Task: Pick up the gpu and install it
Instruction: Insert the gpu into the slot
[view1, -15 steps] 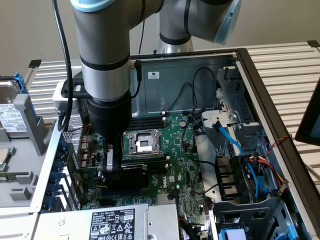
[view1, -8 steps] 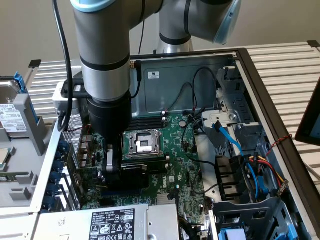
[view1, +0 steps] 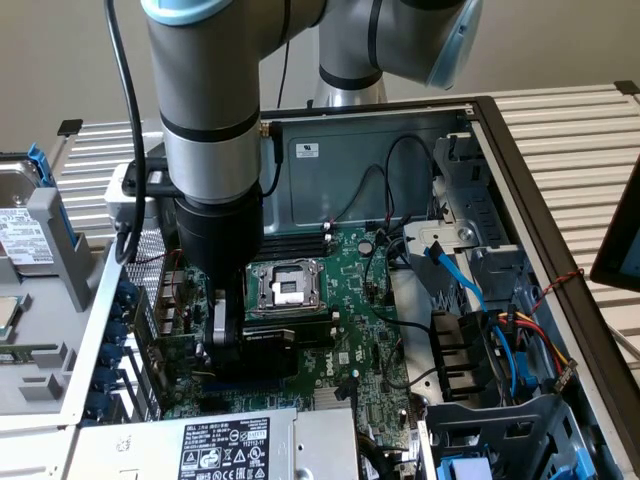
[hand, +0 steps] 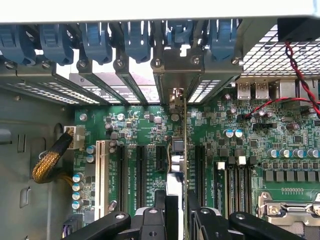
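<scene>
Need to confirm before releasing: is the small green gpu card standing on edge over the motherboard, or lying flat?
On edge. The small green gpu card stands thin-side-up between the black fingers, its silver bracket meeting the rear slots.

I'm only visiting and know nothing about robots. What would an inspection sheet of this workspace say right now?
Surface: slatted metal bench carrying an open computer case.
Job's things: gpu stands on edge over the motherboard, its silver bracket at the rear slot openings; whether it is fully seated cannot be told.
Clutter: hard drive in a grey caddy at the exterior view's left.
Grippers: gripper low inside the case, black fingers on either side of the gpu's edge.
Cables: blue, red and yellow leads; braided yellow bundle.
Surroundings: beige wall.
</scene>
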